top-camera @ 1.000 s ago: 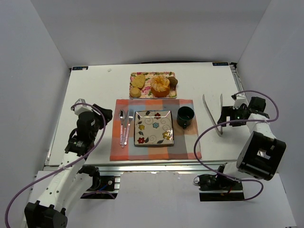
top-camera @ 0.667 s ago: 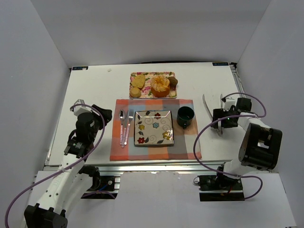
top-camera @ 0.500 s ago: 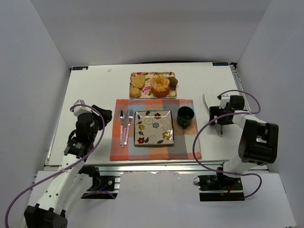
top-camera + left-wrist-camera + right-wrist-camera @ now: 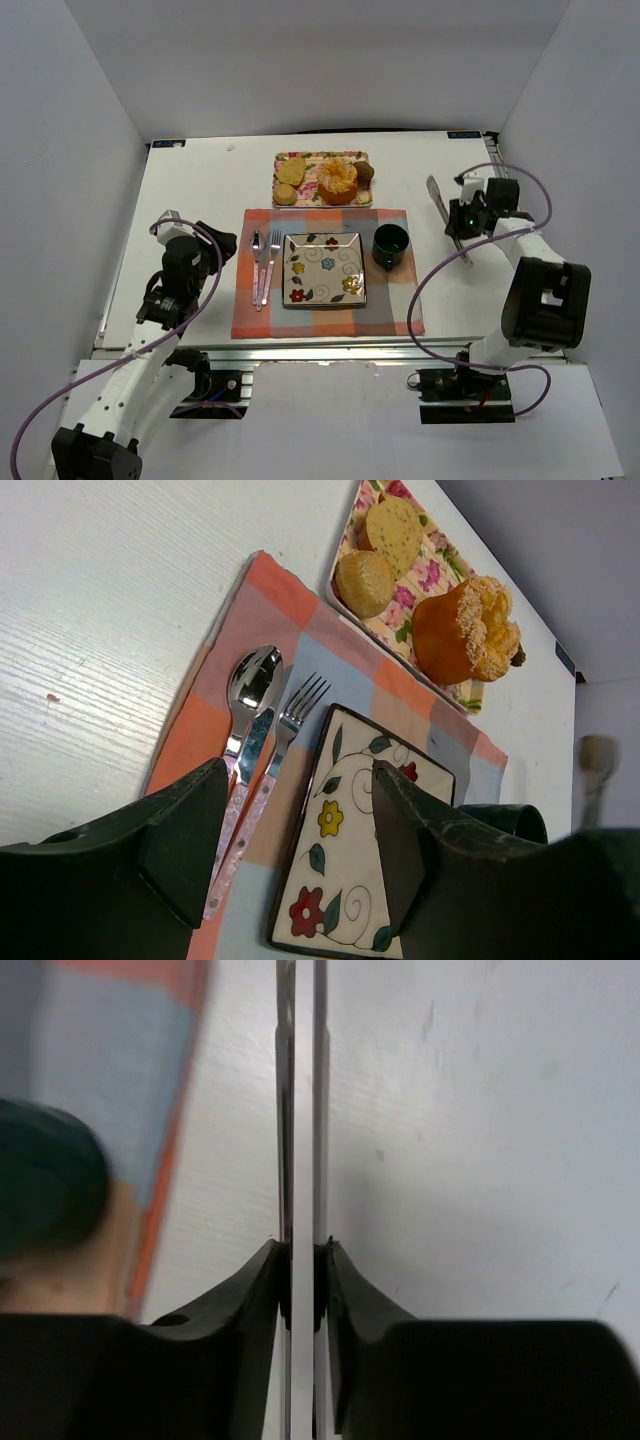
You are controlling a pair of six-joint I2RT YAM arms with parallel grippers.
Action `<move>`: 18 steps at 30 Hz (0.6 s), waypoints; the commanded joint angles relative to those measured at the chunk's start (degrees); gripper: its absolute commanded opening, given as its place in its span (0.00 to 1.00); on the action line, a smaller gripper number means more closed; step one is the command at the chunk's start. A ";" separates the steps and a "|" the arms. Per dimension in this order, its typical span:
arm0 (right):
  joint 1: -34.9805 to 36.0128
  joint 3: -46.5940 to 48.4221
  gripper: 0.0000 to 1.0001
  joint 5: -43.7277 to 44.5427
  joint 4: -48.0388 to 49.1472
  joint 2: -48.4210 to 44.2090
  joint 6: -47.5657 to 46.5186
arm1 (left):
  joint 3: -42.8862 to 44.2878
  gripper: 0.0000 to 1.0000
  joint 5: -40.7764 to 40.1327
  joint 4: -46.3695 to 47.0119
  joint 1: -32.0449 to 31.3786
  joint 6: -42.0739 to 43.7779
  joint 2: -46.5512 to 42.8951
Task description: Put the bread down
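Note:
The bread (image 4: 338, 180), an orange-golden bun with a pale ridged top, sits on the floral tray (image 4: 322, 155) at the back, between tan rolls and a dark muffin; the left wrist view shows the bread (image 4: 465, 630) too. My right gripper (image 4: 463, 216) is shut on metal tongs (image 4: 437, 200) right of the placemat, and the tongs' two arms (image 4: 302, 1110) are pressed together between my fingers (image 4: 255, 1290). My left gripper (image 4: 300, 850) is open and holds nothing, raised at the left of the placemat, far from the bread.
A flowered square plate (image 4: 324, 268) lies on the checked placemat (image 4: 262, 325), with a spoon and fork (image 4: 265, 262) left of it. A dark green cup (image 4: 390, 245) stands right of the plate, close to the tongs. White walls enclose the table.
My right gripper swung toward the back over the tongs and closed on them, squeezing their spread arms together. The left arm has stayed put.

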 commanded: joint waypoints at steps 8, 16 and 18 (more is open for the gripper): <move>9.85 19.71 0.46 -13.44 -4.94 -6.09 -1.58 | 0.93 0.69 0.21 1.24 0.33 0.15 0.55; 16.56 27.27 0.48 -11.77 -6.96 -2.66 -5.17 | 0.49 0.69 -0.49 0.62 0.33 -0.11 -0.68; 17.88 28.68 0.48 -11.68 -7.57 -1.87 -6.84 | 0.31 0.69 -0.67 0.54 0.33 -0.29 -1.12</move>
